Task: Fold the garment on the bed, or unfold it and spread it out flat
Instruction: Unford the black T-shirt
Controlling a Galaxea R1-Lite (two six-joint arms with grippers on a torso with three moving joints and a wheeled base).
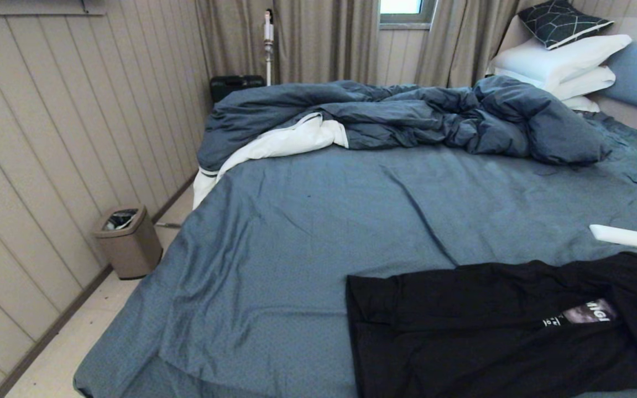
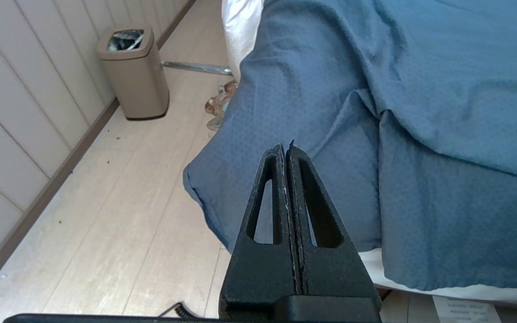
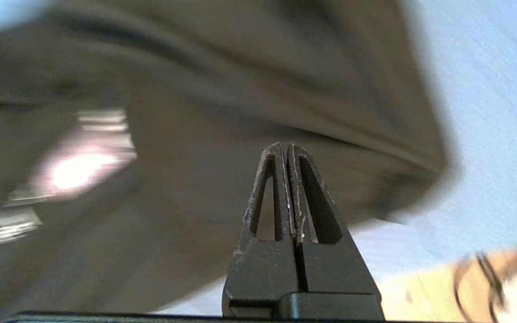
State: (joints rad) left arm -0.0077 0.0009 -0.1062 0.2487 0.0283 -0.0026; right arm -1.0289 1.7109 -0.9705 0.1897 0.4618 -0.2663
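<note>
The garment (image 1: 495, 331), partly folded, lies on the near right of the bed (image 1: 307, 232), whose sheet is creased. A rumpled duvet (image 1: 407, 116) sits far, a bin (image 1: 129, 241) left by the panelled wall. The left claw (image 2: 286, 148) and right claw (image 3: 285, 147) are pressed together, empty.
</note>
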